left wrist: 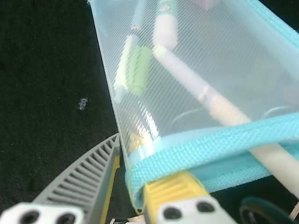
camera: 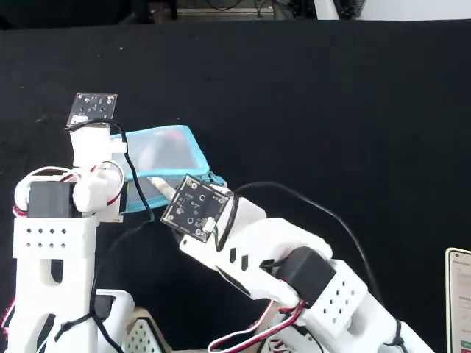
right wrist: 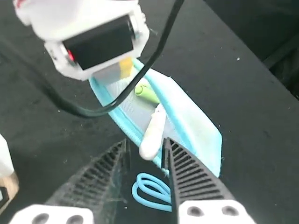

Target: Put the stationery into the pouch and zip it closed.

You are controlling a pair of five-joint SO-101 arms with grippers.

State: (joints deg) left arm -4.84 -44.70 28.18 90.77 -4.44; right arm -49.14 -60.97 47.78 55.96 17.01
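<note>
Left gripper [left wrist: 127,156] on pouch [left wrist: 219,56] edge

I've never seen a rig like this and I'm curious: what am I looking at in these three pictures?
These are two small white robot arms at a black table. One picture looks down from a fixed camera above; the other two come from a camera on each arm's wrist. A see-through turquoise pouch is held up above the table, with a green marker already inside. The left gripper is clamped on the pouch's edge. The right gripper is open, straddling a white pen that sticks out of the pouch's mouth.
</note>
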